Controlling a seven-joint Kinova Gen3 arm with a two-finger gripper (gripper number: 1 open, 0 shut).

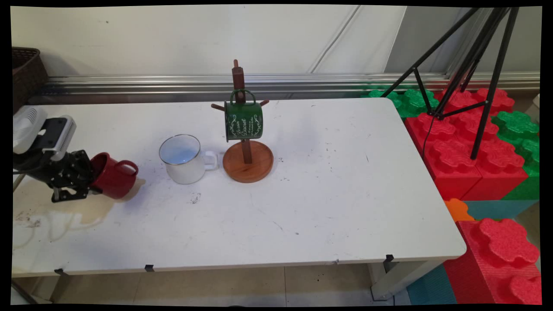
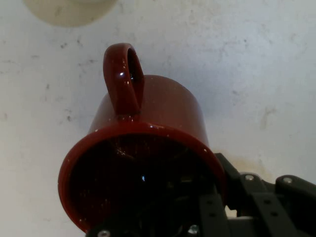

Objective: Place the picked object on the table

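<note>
A black gripper (image 1: 86,179) at the table's (image 1: 337,190) nine o'clock edge pinches a red mug (image 1: 113,175) by its rim, tipped sideways – beyond, toward three o'clock, a white mug (image 1: 183,159), then a green mug (image 1: 243,121) hung on a wooden mug tree (image 1: 247,160).

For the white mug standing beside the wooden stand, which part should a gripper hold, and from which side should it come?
Probably the rim of the white mug, taken from above. It stands upright with its mouth open upward, so one finger could go inside the wall and one outside. Its handle points right, toward the wooden stand, which crowds that side, so the rim's left or near part looks freer.
</note>
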